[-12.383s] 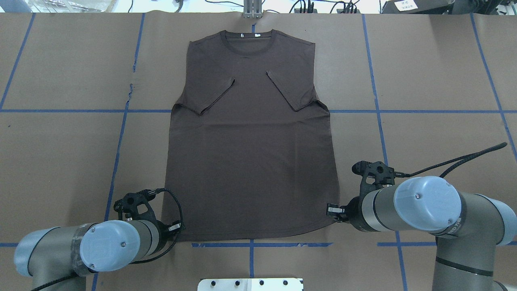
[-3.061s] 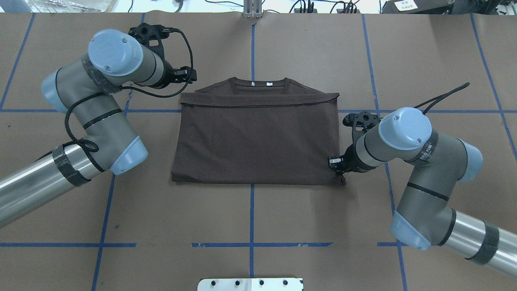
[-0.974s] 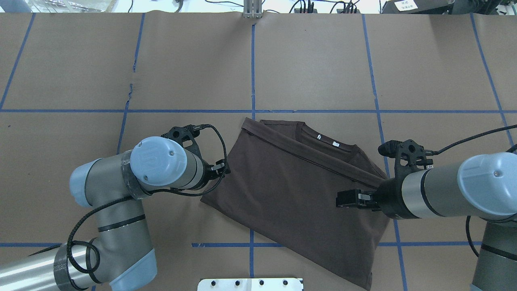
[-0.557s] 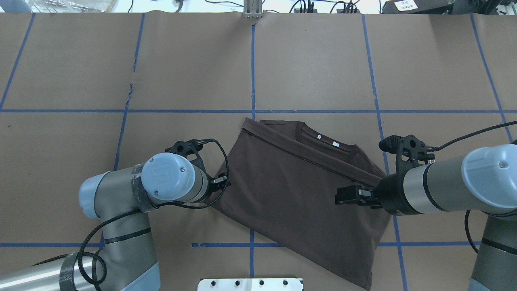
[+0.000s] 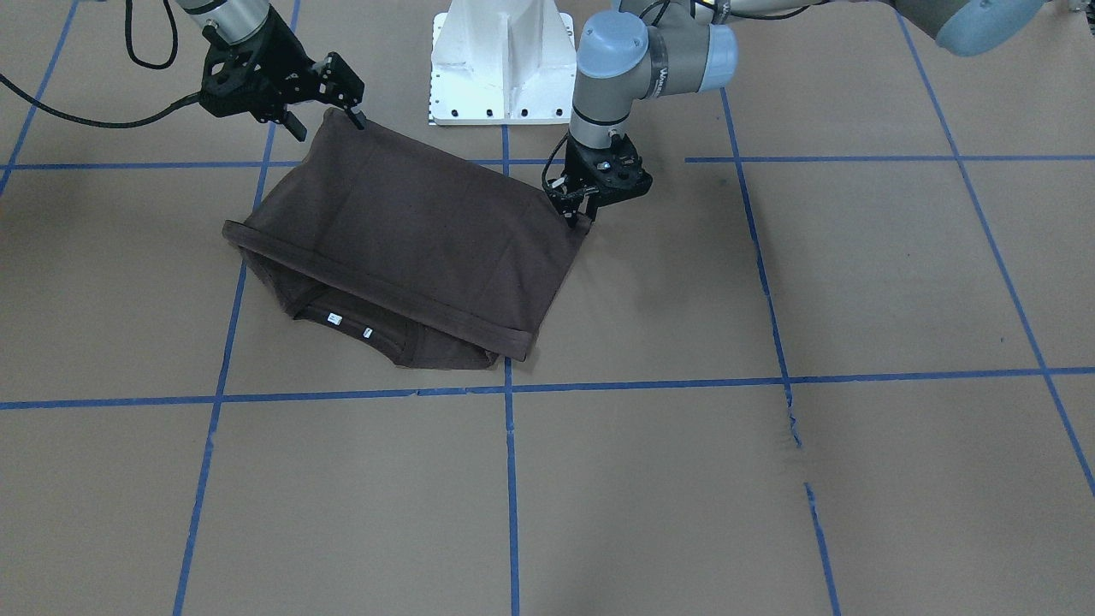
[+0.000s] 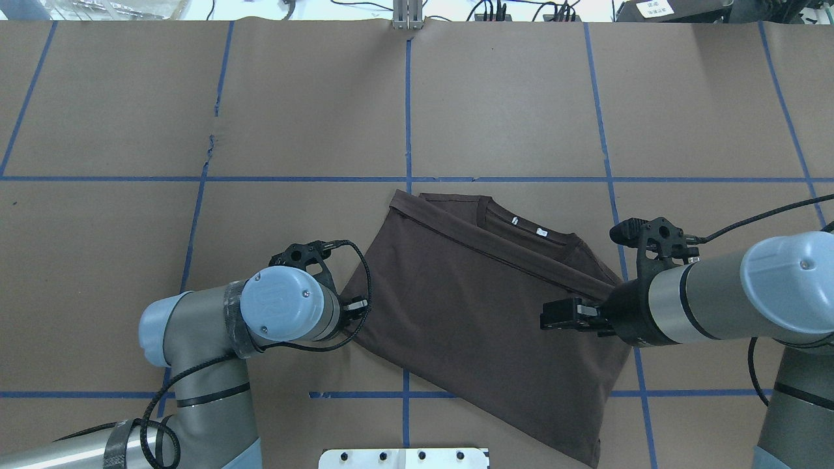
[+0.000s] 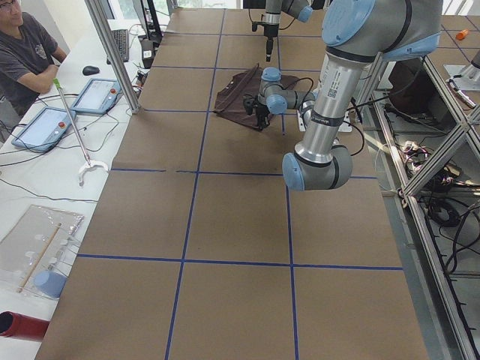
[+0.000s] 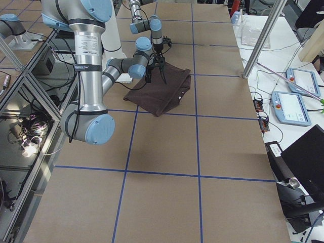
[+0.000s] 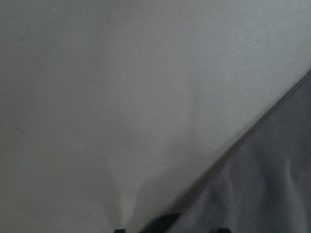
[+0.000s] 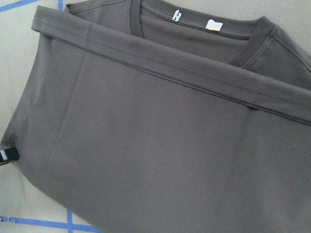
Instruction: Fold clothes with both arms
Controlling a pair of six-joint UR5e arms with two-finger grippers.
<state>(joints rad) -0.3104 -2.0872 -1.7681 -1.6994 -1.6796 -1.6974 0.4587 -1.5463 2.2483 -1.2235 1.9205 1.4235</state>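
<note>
The dark brown T-shirt (image 6: 475,312) lies folded in half and turned at an angle near the robot, its collar and white labels (image 6: 528,228) peeking out at the far edge. It also shows in the front view (image 5: 411,231). My left gripper (image 5: 575,218) is low at the table and closing on the shirt's left corner; its wrist view shows the cloth edge (image 9: 272,194) close up. My right gripper (image 5: 329,107) hovers open well above the shirt's right part (image 6: 554,317), touching nothing. Its wrist view shows the folded shirt (image 10: 155,145) from above.
The white pedestal base (image 5: 500,60) stands just behind the shirt. Brown paper with blue tape lines covers the table, with a small tear (image 6: 210,140) at the far left. An operator (image 7: 30,52) and tablets sit along the far side.
The shirt was folded hem to collar, then dragged toward the robot and turned. In the last second my left gripper moved to the shirt's corner; the right arm barely moved.
</note>
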